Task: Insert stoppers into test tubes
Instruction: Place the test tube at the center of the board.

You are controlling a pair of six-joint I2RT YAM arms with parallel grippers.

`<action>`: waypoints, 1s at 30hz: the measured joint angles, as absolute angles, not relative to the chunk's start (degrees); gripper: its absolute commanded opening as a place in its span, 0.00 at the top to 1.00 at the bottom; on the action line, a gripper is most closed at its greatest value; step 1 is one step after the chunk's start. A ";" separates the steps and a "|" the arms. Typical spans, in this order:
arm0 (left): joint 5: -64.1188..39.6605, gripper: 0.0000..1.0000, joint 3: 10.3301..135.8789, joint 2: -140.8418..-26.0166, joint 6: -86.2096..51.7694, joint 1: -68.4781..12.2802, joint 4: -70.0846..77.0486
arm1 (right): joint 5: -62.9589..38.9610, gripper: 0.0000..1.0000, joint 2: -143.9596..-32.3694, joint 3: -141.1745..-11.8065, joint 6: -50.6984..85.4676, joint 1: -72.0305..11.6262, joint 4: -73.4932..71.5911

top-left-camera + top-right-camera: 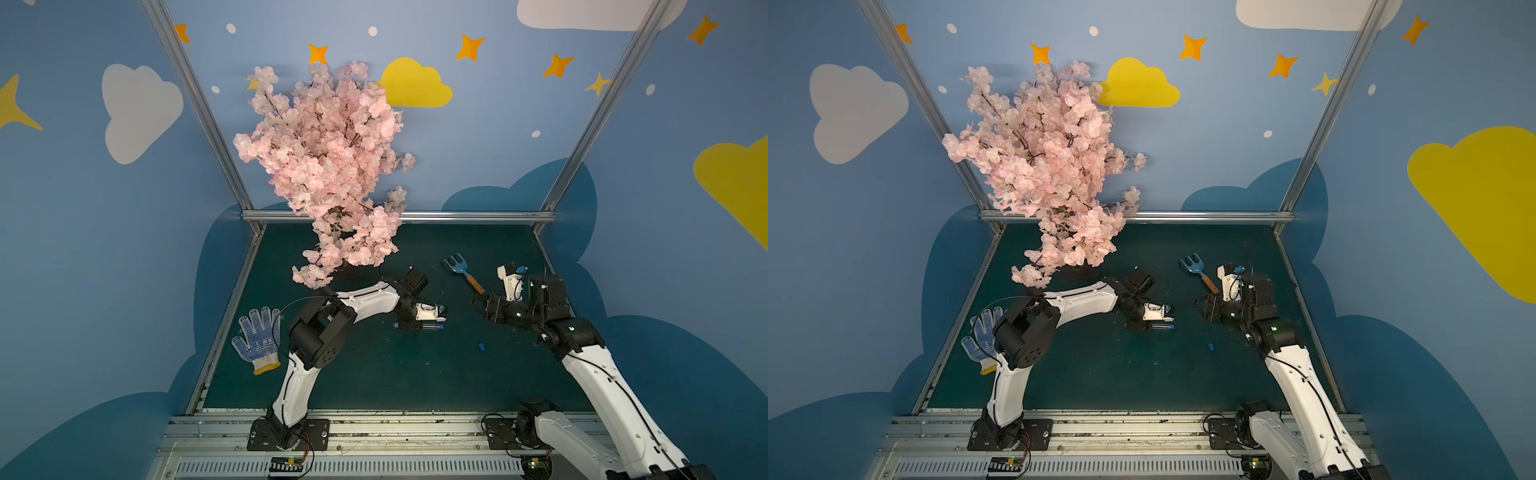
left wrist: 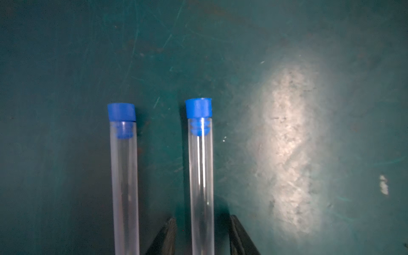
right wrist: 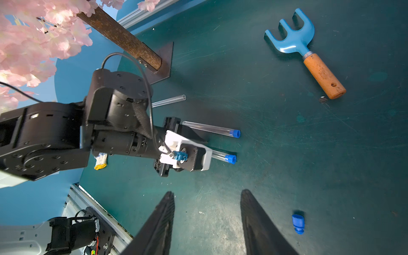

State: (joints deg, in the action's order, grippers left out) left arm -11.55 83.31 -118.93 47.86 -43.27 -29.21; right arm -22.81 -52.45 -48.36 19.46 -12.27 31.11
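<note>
The left wrist view alone gives the close detail. Two stoppered test tubes [image 2: 124, 176] lie side by side on the green mat [image 2: 66, 55], with a blue stopper [image 2: 198, 110] seated in each mouth, its ribs showing through the clear wall. The right wrist view adds a third test tube [image 3: 169, 101], its mouth open, partly hidden behind the left arm, and a loose stopper [image 3: 298, 223] lying on its side. In both top views the stoppered tubes are only a thin sliver under the left wrist, and the arm covers the third tube. The left gripper [image 2: 202, 217] straddles one stoppered tube with its fingers parted, a narrow gap showing on each side, so it touches neither tube. The right gripper [image 3: 207, 192] hangs above the mat about half spread and holds nothing. Seen from the top, the loose stopper lies at 6 o'clock from the right gripper and 4 o'clock from the stoppered tubes, well apart from every mat edge. The garden fork [image 1: 461, 272] lies at 1 o'clock from those tubes, and the glove [image 1: 257, 338] at 9 o'clock by the mat's edge. The widest open stretch of mat runs at 6 o'clock toward the near rail.
</note>
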 measured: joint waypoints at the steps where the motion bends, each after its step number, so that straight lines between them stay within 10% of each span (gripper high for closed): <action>1: -11.55 0.57 82.37 -117.80 47.72 -43.27 -29.08 | -23.03 0.50 -52.45 -48.36 19.44 -12.05 31.16; 30: 0.71 0.61 51.57 -87.09 32.95 -38.41 -6.68 | -24.16 0.50 -53.28 -46.15 20.82 -10.48 31.31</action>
